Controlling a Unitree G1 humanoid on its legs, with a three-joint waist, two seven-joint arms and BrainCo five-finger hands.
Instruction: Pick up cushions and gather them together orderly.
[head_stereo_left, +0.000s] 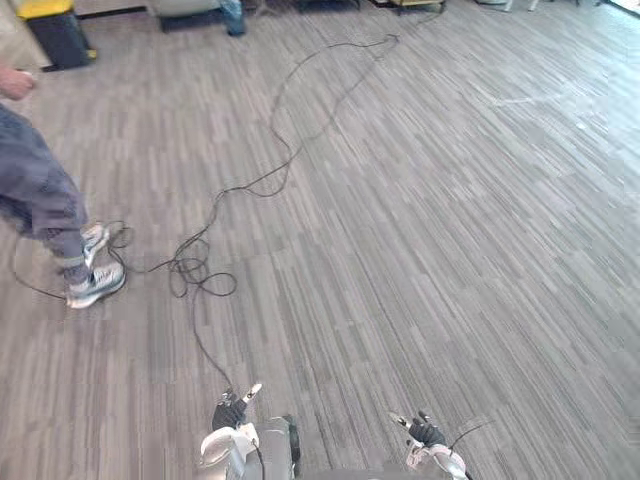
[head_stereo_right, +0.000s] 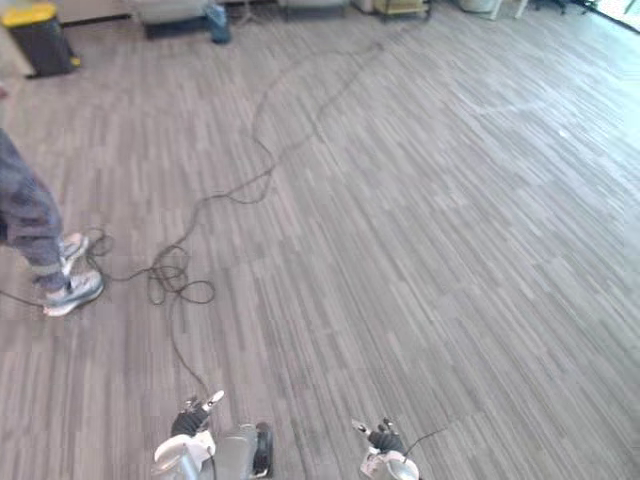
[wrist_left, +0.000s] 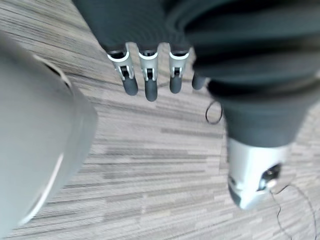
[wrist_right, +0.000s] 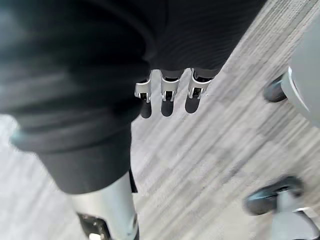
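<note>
My left hand (head_stereo_left: 230, 411) hangs low at the bottom edge of the left eye view, over grey wood-pattern floor (head_stereo_left: 420, 220). In the left wrist view its fingers (wrist_left: 146, 76) point straight down with nothing in them. My right hand (head_stereo_left: 425, 432) hangs a little to the right of it at the same height. Its fingers (wrist_right: 167, 93) are straight too and hold nothing above the bare floor.
A person (head_stereo_left: 40, 195) in grey trousers and white shoes (head_stereo_left: 95, 281) stands at the left edge. A black bin with a yellow lid (head_stereo_left: 55, 30) stands at the far left. Furniture (head_stereo_left: 190, 10) and a blue object (head_stereo_left: 232, 15) line the far side.
</note>
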